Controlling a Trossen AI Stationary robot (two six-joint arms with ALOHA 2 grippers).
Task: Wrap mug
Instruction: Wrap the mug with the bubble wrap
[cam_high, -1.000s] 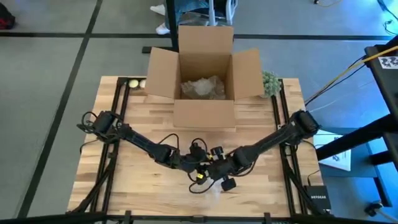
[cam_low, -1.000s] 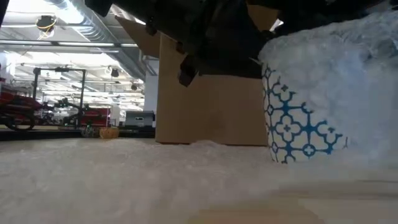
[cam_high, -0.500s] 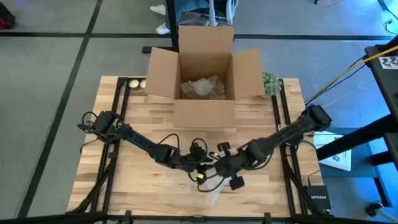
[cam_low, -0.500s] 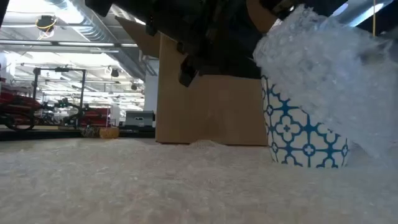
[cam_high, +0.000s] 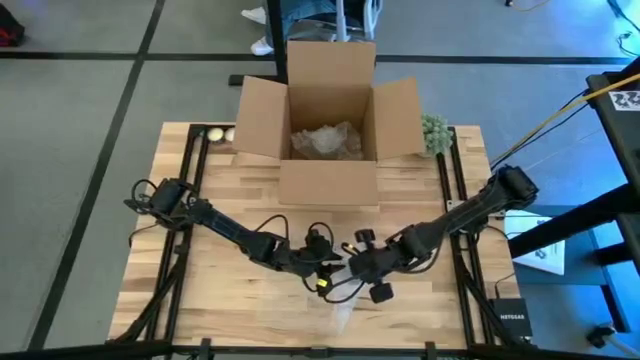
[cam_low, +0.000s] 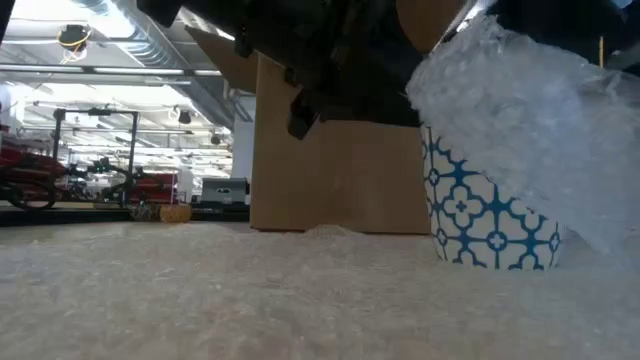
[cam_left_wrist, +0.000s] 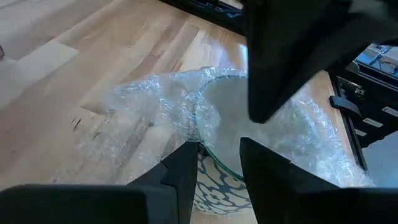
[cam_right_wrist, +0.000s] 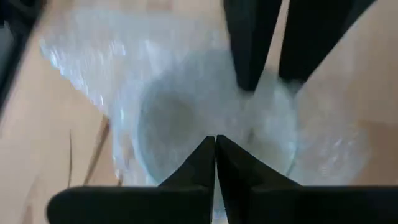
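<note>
Two arms meet low over the table's (cam_high: 200, 290) front edge, near its middle, where the mug (cam_low: 490, 225) stands upright on the bubble wrap (cam_left_wrist: 134, 118). Wrapping looks partway done: film is draped over the rim and one side, but the blue-patterned wall is bare. The right gripper (cam_right_wrist: 216, 163) has its fingers pressed together on the film above the mug's mouth. The left gripper (cam_left_wrist: 219, 163) straddles the rim, slightly spread.
</note>
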